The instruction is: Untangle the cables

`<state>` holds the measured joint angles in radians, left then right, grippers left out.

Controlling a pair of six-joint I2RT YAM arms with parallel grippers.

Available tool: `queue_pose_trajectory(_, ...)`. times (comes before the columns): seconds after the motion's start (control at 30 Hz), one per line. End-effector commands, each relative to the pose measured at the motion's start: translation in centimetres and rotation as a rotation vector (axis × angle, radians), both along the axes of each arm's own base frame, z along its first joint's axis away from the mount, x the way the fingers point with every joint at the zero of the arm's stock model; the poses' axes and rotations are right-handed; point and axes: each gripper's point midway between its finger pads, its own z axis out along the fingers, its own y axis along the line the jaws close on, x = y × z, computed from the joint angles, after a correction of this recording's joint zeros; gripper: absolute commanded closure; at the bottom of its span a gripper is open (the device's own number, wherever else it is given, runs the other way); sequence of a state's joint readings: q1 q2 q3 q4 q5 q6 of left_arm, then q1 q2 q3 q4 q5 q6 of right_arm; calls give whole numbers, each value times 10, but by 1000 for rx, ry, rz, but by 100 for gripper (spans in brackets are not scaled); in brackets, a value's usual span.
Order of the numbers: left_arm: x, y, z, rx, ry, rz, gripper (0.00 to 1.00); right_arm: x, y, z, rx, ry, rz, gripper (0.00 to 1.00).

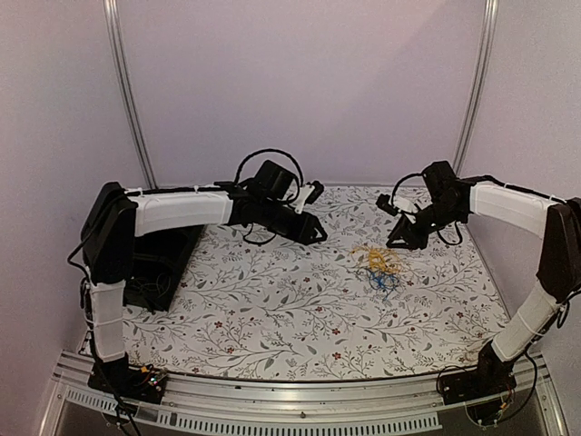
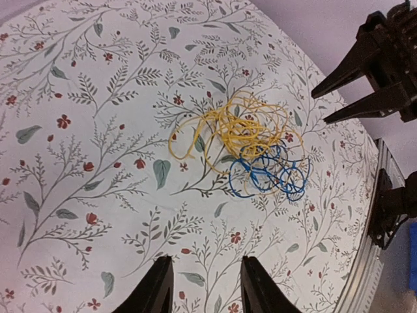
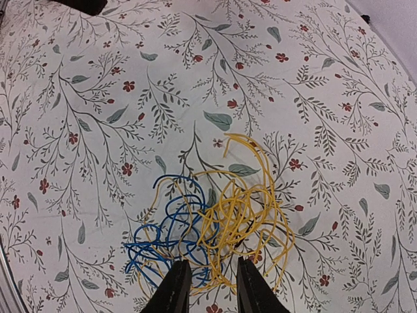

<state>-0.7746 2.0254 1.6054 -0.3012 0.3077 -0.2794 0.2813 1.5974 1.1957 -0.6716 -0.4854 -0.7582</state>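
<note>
The cables (image 1: 381, 263) lie as one loose tangle on the flowered tablecloth, right of centre. Yellow strands (image 3: 251, 205) are piled beside blue loops (image 3: 163, 228), and the two overlap in the middle. In the left wrist view the yellow strands (image 2: 241, 127) lie farther from me than the blue loops (image 2: 270, 175). My right gripper (image 3: 210, 266) hovers just over the tangle's edge, jaws apart, with strands showing below the gap. It also shows as the right gripper (image 2: 320, 107) above the cloth. My left gripper (image 2: 205, 267) is open, short of the tangle, with only cloth between its fingers.
A black box (image 1: 163, 272) sits on the table's left side under the left arm. An aluminium rail (image 1: 300, 395) runs along the near edge. Pale walls with metal posts (image 1: 132, 100) close off the back and sides.
</note>
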Motion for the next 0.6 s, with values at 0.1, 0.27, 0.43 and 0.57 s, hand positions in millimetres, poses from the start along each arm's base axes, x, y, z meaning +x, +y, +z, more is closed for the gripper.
queue_pose_trajectory(0.1, -16, -20, -29, -14, 177, 21, 61, -1, 15, -18, 18, -4, 110, 71)
queue_pose_trajectory(0.27, -15, -21, -40, 15, 216, 31, 61, -15, 11, -37, -36, 12, 169, 70)
queue_pose_trajectory(0.43, -17, -32, -49, 9, 287, 4, 60, -20, 8, -40, -73, -8, 192, 69)
queue_pose_trajectory(0.57, -16, -27, -57, 37, 294, 30, 60, -28, 8, -55, -146, -68, 245, 52)
